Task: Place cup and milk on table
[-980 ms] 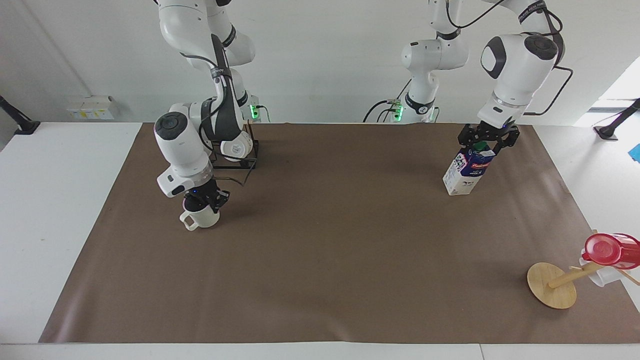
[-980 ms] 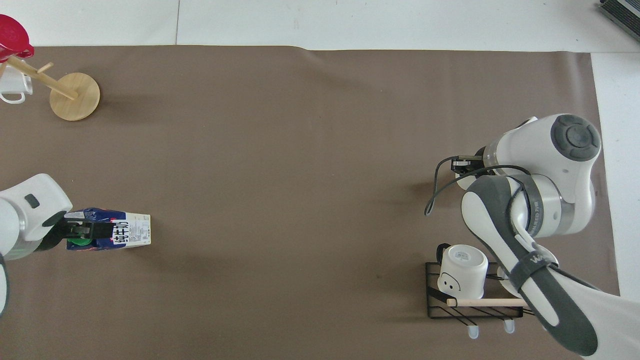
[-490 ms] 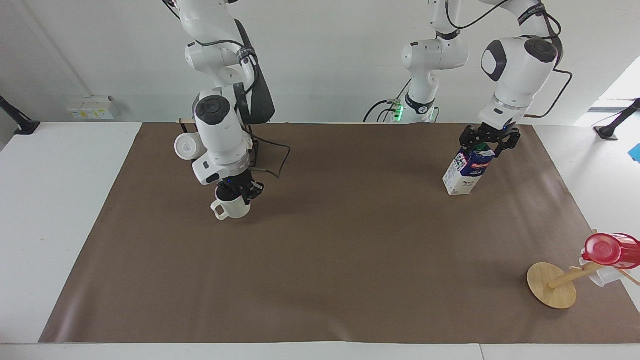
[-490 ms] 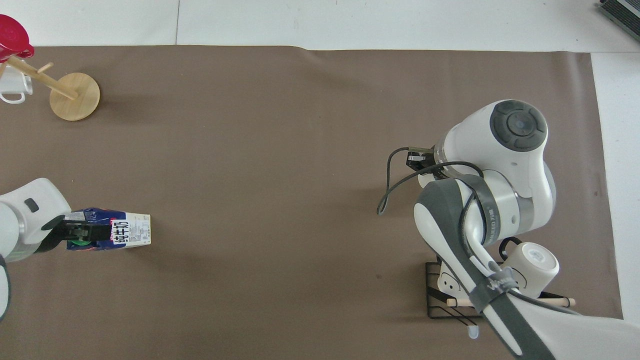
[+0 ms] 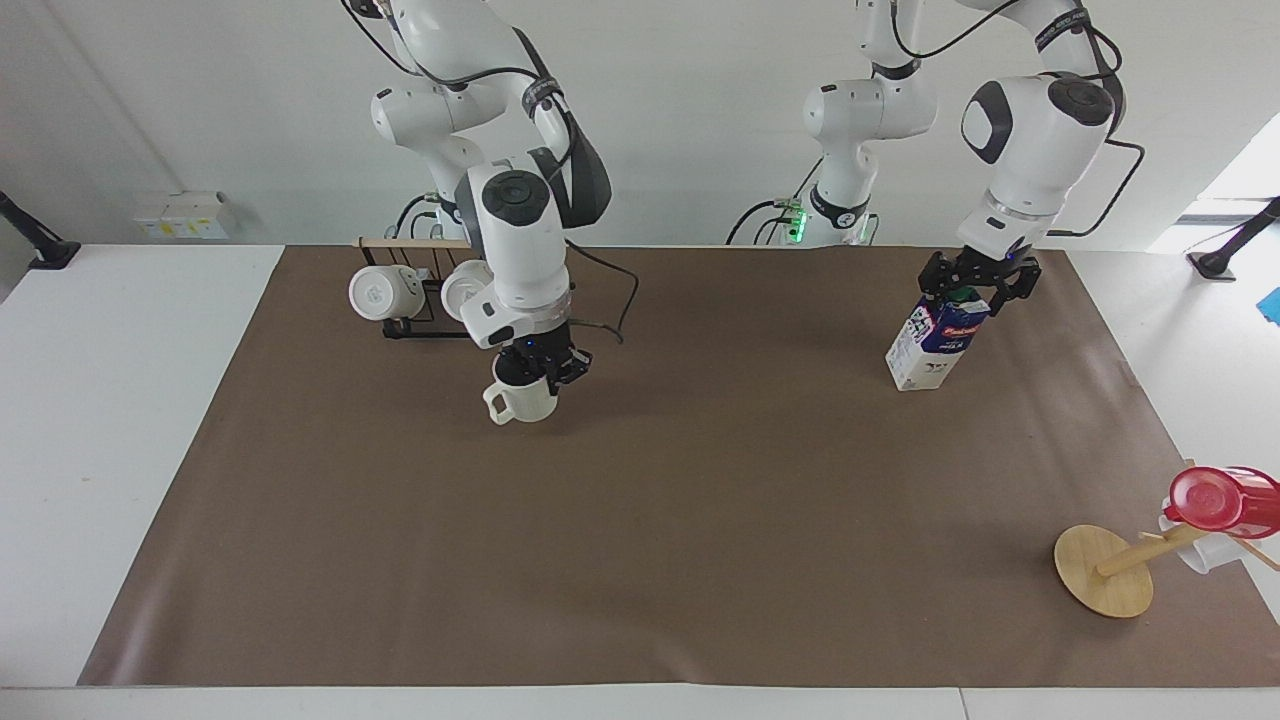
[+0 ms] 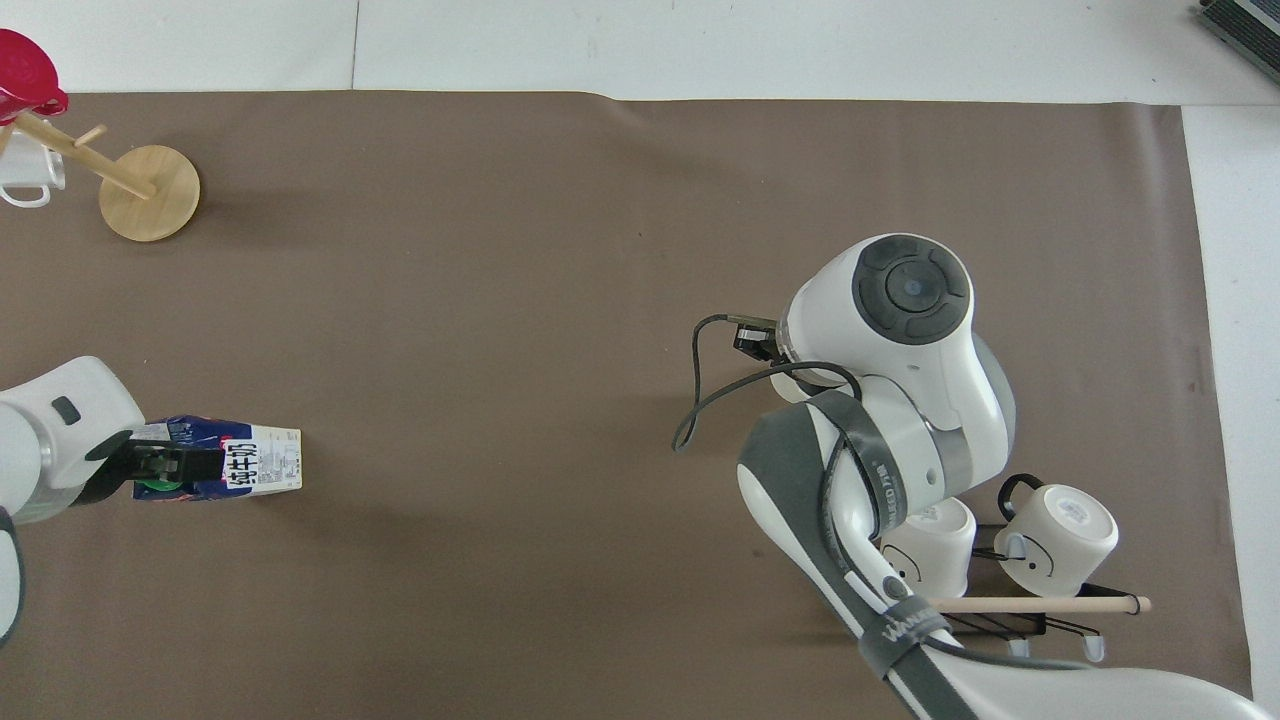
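Note:
The cream-white cup (image 5: pixel 522 400) hangs upright just over the brown paper of the table (image 5: pixel 700 520), beside the wire rack. My right gripper (image 5: pixel 545 368) is shut on its rim, with the handle pointing toward the right arm's end. In the overhead view the right arm hides both the cup and this gripper. The milk (image 5: pixel 925 350) stands on the paper toward the left arm's end. My left gripper (image 5: pixel 978 287) is open, its fingers astride the carton's green-capped top. From overhead the milk (image 6: pixel 240 468) shows partly behind the left gripper (image 6: pixel 160 466).
A black wire rack (image 5: pixel 430 325) near the right arm's base carries two white mugs (image 5: pixel 376 292) (image 5: pixel 462 290). At the left arm's end, farther from the robots, a wooden mug tree (image 5: pixel 1105 570) holds a red cup (image 5: pixel 1215 498) and a white mug.
The right arm has carried the cup from the right arm's end toward the table's middle, passing in front of the rack. The left gripper and the milk have stayed put.

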